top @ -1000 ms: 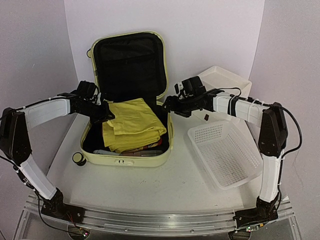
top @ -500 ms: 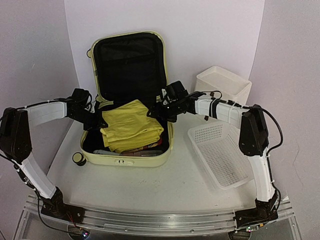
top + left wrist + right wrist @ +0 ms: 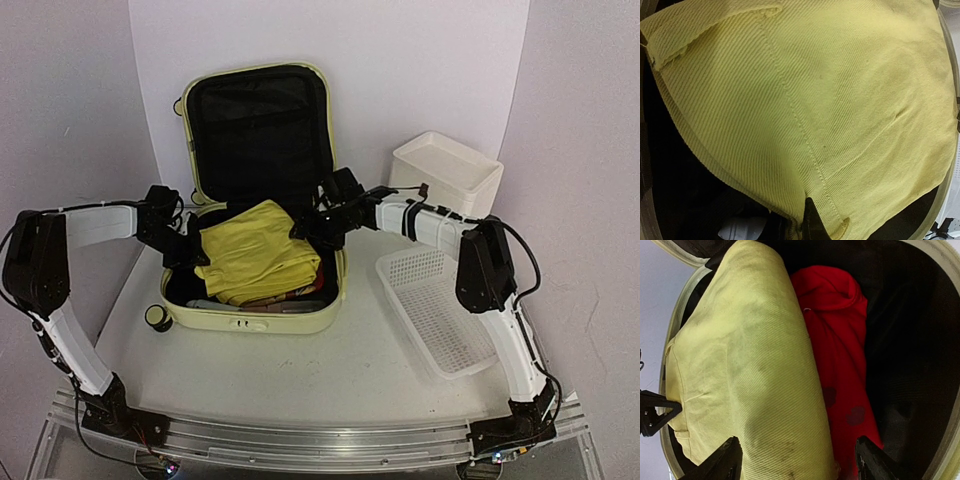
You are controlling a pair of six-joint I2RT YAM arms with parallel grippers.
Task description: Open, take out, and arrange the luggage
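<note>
Left wrist view: left claw (image 3: 808, 223) mostly hidden, clamped on yellow cloth (image 3: 805, 110); right wrist view: right claw (image 3: 797, 462) wide apart.

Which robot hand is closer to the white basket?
Right. The right hand hovers over the suitcase's right side, the side next to the basket. The left hand is at the suitcase's left side, holding the yellow cloth.

The right fingers (image 3: 722, 466), spread wide, have swung in from beside the luggage (image 3: 250, 322) to hang over its right side, while the left fingers (image 3: 810, 225) have dragged the pinched yellow garment (image 3: 255, 255) toward its left wall.
</note>
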